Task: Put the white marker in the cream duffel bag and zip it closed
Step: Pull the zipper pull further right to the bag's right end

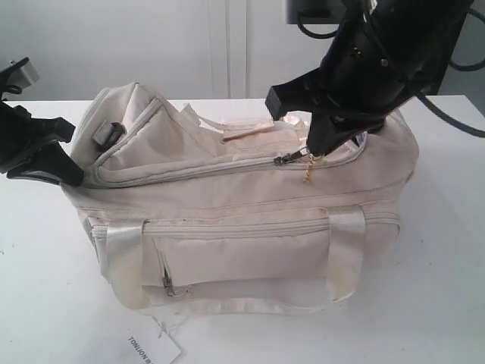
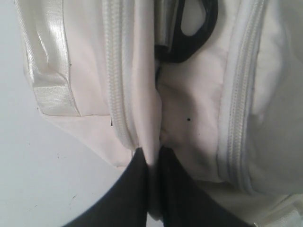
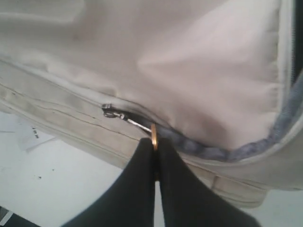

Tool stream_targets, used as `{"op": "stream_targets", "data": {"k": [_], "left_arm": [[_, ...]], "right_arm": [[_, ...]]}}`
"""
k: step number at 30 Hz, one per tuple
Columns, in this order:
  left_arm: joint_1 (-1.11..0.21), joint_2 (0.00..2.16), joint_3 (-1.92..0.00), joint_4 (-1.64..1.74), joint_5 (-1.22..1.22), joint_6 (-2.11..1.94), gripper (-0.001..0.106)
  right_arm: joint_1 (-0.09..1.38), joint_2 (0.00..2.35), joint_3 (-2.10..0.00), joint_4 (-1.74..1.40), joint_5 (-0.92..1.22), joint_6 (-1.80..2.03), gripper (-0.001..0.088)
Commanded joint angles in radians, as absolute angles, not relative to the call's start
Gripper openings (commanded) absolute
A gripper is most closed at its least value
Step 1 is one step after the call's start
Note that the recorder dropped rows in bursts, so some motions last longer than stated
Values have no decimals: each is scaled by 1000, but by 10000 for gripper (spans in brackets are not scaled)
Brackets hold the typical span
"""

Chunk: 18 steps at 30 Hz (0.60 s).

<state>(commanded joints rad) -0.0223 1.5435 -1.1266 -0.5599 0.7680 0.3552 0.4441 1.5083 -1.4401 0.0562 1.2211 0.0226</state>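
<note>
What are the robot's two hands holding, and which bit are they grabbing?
The right gripper pinches the gold zip pull of the bag. The left gripper pinches a fold of cloth at the bag's end.

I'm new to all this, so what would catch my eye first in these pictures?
A big cream duffel bag fills the middle of the white table. At its top, the black right hand pinches the gold zip pull, while the left hand grips fabric at the bag's other end.
</note>
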Motion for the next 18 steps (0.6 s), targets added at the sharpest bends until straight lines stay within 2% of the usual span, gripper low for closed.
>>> {"op": "stream_targets", "data": {"k": [18], "left_arm": [[-22,1544,-1127,-537,774,362,0]], "right_arm": [[301,1439,-1430,34,1221,-5,0]]}}
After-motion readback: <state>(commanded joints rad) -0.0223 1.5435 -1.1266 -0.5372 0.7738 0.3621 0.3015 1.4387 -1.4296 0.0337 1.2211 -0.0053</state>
